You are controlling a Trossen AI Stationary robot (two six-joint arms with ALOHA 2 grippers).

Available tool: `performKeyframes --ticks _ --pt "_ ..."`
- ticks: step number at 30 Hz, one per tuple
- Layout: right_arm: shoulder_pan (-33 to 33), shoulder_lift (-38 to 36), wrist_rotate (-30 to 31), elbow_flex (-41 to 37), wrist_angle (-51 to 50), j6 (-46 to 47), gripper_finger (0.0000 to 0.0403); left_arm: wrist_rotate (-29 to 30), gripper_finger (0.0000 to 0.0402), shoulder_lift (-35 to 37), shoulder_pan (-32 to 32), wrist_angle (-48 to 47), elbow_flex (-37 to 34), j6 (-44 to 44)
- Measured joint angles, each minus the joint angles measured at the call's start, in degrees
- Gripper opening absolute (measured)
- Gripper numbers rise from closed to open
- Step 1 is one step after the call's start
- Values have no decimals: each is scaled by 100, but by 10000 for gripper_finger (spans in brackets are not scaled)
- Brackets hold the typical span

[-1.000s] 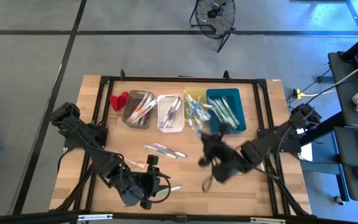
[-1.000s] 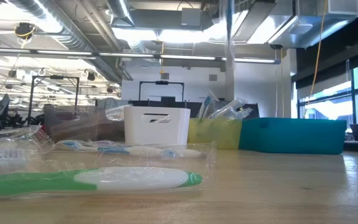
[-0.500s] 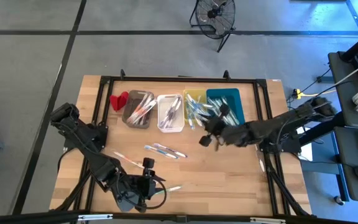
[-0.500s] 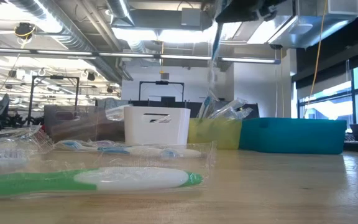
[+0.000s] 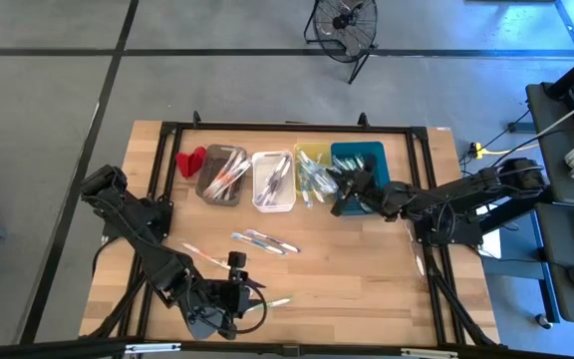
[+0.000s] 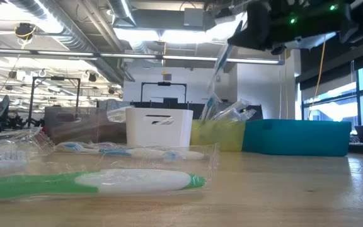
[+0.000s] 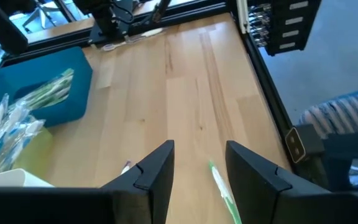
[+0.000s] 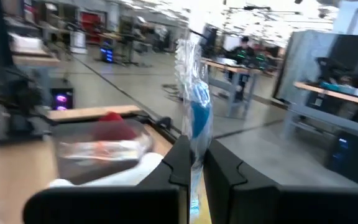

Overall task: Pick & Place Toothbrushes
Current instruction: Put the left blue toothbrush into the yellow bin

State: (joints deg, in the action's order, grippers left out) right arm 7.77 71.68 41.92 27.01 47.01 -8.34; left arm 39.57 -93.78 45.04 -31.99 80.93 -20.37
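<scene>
The right gripper [image 8: 192,163] pinches a blue toothbrush in clear wrapping [image 8: 194,115] upright between its dark fingers [image 8: 180,163], at the teal bin [image 8: 98,152].

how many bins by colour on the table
grey bin: 1
white bin: 1
yellow bin: 1
teal bin: 1
total: 4 bins, in one row along the far side of the table

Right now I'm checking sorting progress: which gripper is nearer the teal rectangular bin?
Right. The right gripper, its fingers shut on a wrapped blue toothbrush, hovers at the teal rectangular bin. The left gripper is open near the table's opposite edge.
</scene>
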Motion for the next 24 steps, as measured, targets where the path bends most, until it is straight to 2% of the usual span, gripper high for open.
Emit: performKeyframes --ticks 6,10,18,24 --pt "-355 419 44 -5 82 177 18 158 139 0 0 2 0 -186" --pt "-693 825 -209 -5 498 321 18 315 139 0 -2 4 1 -280" --pt "-1148 1528 -308 -5 1030 592 18 333 139 0 0 4 0 -395" --pt "-1368 1836 -554 -5 1423 632 18 423 139 -105 -2 20 0 -400"
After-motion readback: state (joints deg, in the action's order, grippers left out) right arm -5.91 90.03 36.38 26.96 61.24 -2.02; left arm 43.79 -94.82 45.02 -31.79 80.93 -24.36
